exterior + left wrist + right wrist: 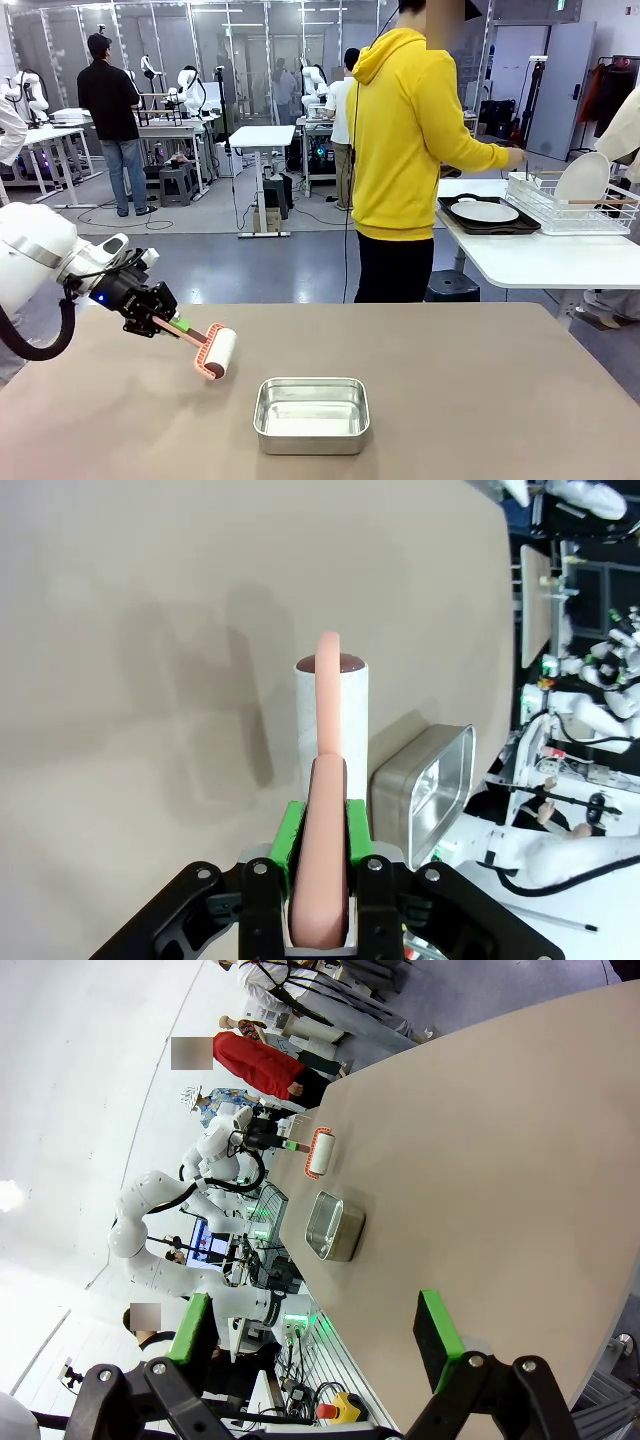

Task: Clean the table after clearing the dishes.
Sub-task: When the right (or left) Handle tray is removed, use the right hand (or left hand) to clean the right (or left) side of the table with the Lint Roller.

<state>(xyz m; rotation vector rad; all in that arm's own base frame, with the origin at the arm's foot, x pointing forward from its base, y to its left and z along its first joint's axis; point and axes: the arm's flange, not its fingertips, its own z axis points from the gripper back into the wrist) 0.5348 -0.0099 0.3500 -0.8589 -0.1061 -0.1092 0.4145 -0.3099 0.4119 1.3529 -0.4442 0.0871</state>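
Table (480,390): taupe-brown top, bare across most of its surface. Near the robot's edge, about mid-width, sat 1 small steel pan (311,414), shallow and rectangular, nothing visible inside it. Left of the pan, the roller (216,352), white drum in a pink frame, was held low over the tabletop; whether the drum touched the surface could not be told from the front view. In the left wrist view the drum (331,720) stood upright along the pink handle, with the pan (425,792) just beside it to the right.

Left gripper (170,325): closed on the roller's pink handle, green pads pressed against both sides of it, arm entering from the left. Right gripper (315,1335): jaws spread wide apart, nothing between the pads, hanging above the table's right part with the tabletop (520,1140) running away beyond it; the pan and roller showed small and far off.

Dishes: off the brown table. On the white-topped side table (540,262) at far right lay 1 white plate (484,211) on a dark tray (487,225), and 1 more plate (582,178) stood on edge in a white wire rack (572,208). A person in a yellow hoodie (405,130) stood between the 2 tables, back turned, one hand (515,156) reaching toward the rack.
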